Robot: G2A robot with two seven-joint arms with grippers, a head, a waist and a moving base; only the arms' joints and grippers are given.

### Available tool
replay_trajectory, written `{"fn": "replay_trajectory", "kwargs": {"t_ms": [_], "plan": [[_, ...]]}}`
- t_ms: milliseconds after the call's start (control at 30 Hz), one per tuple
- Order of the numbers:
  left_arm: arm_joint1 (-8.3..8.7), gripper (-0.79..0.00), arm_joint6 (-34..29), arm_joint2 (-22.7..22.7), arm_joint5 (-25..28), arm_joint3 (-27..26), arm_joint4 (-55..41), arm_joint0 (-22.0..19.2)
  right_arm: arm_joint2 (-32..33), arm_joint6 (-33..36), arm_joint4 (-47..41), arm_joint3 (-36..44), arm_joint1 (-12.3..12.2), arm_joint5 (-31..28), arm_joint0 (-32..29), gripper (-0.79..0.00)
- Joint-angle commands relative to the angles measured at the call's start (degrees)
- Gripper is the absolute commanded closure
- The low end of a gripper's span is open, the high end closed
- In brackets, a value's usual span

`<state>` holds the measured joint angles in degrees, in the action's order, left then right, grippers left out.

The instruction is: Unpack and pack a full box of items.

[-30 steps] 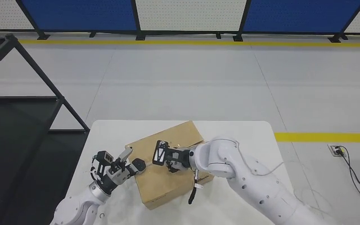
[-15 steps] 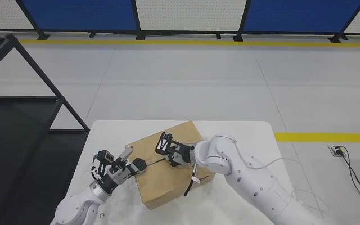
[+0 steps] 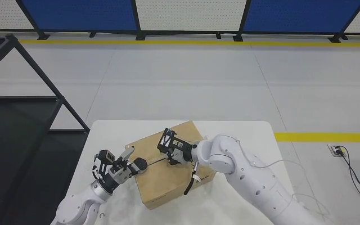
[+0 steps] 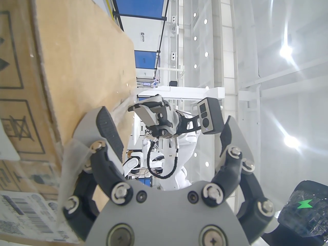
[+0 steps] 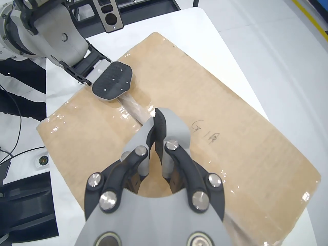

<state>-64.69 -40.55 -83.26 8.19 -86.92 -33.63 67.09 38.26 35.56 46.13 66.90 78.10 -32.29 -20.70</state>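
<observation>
Evidently right gripper (image 5: 156,119), jaws clamped on tape (image 5: 132,104), has drawn farther across box (image 5: 217,119); left gripper (image 4: 166,126) jaws wide; unsealing proceeds.

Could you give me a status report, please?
Left end effector open, pad on box top. Right end effector shut on tape strip. Flaps closed.

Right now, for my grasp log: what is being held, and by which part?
Right gripper pinches the peeled tape strip at its free end; left gripper holds nothing.
</observation>
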Motion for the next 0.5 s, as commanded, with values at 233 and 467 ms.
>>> {"fn": "replay_trajectory", "kwargs": {"t_ms": [233,467], "plan": [[-0.01,-0.785,-0.21,0.0,-0.22,0.07,0.03,-0.02,0.44,-0.03,-0.35,-3.14,0.87,2.74,0.28,0.0],[-0.03,-0.785,-0.33,0.06,-0.29,0.14,0.11,-0.04,1.98,0.77,0.32,-3.24,0.72,4.42,-0.28,0.0]]}}
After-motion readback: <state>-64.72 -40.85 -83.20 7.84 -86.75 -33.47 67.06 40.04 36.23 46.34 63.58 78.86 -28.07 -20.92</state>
